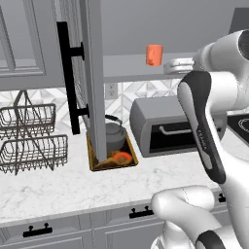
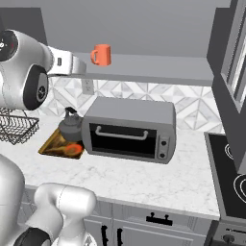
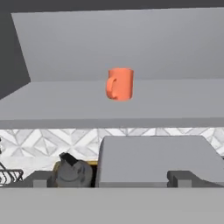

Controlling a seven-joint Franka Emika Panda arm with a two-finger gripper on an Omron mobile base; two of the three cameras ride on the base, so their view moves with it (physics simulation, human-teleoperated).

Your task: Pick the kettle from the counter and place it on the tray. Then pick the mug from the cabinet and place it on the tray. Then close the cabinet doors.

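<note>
The orange-red mug stands upright on the grey shelf of the open cabinet, its handle to the left in the hand view. My gripper is open and empty. It is level with the shelf edge, short of the mug and not touching it. The dark grey kettle sits on the golden-brown tray on the white counter, left of the toaster oven. One open cabinet door hides part of the tray in the left base view.
A grey toaster oven stands on the counter under the shelf. Wire baskets sit at the far left. A black stovetop lies at the right, with the other open door above it.
</note>
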